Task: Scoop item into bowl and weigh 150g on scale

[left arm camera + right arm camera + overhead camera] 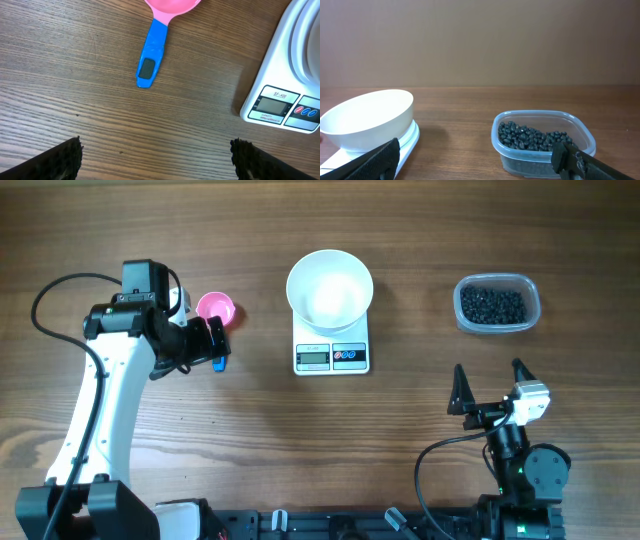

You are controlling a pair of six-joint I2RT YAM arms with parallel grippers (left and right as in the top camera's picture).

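The white bowl [330, 288] stands on the white scale [332, 358] at the middle back of the table. The item, black beans [492, 305], fills a clear plastic tub [466, 321] at the back right. A pink scoop [215, 308] with a blue handle [221, 363] lies left of the scale. My left gripper [218, 345] hovers open over the handle end; in the left wrist view the handle [150, 60] lies ahead of the open left gripper [156, 146]. My right gripper [488, 372] is open, near the front edge, short of the tub. The right wrist view shows the bowl [370, 117], the beans [530, 137] and the open right gripper [475, 152].
The left arm [105, 400] reaches up the left side of the wooden table. The scale's display and buttons [285, 106] face the front. Between scale and tub lies bare wood [455, 135].
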